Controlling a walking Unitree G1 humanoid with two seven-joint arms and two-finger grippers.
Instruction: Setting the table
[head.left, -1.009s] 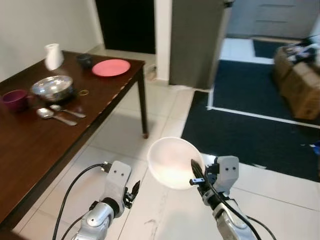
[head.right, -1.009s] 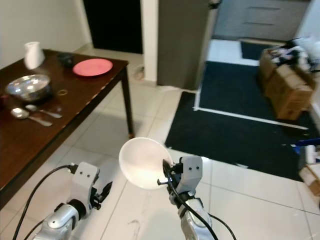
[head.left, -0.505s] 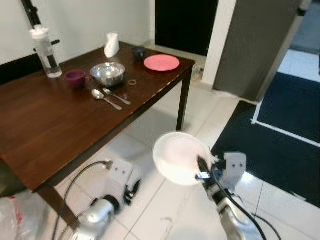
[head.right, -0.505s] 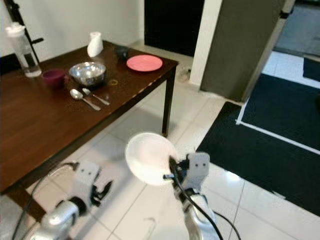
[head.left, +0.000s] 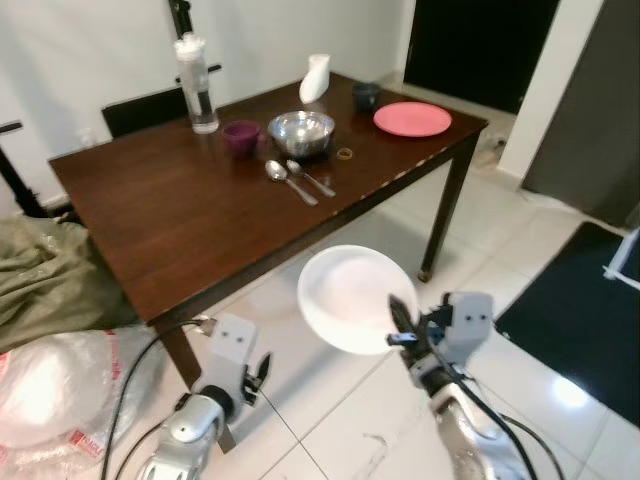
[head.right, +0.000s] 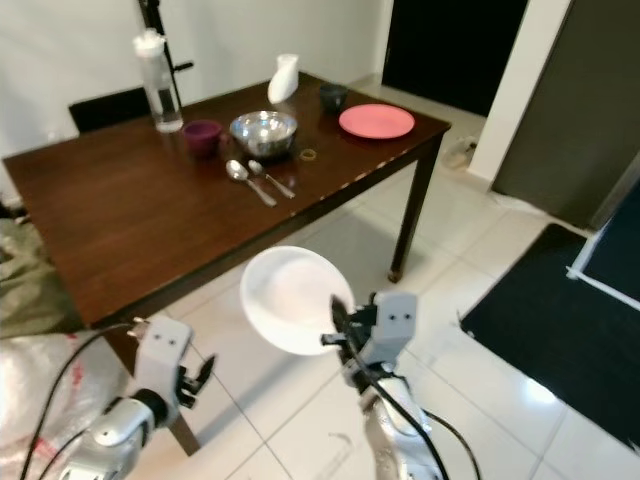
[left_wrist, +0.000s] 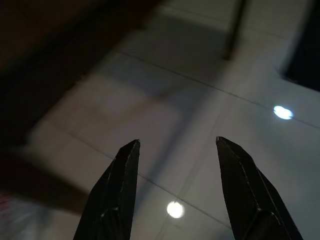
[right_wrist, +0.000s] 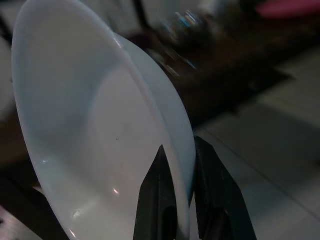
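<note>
"What is my right gripper (head.left: 397, 322) doing?"

"It is pinching the rim of the white bowl (head.left: 350, 297). One finger is inside the rim and one is outside. I hold the bowl up over the floor, tipped on its side."

"And my left gripper (head.left: 262, 367)?"

"It hangs low by the table leg. Its fingers (left_wrist: 117, 195) are spread apart, with nothing between them."

"Where do I take the bowl?"

"The table (head.left: 150, 225) is ahead and off to my left. The bowl is just past its near edge, not over it. The big bare patch of wood is the closest spot. The silver bowl (head.left: 301, 130), the spoon and fork, the purple cup (head.left: 241, 135) and the pink plate (head.left: 412, 118) sit farther back. I think I must step closer, then reach forward and left."
</note>
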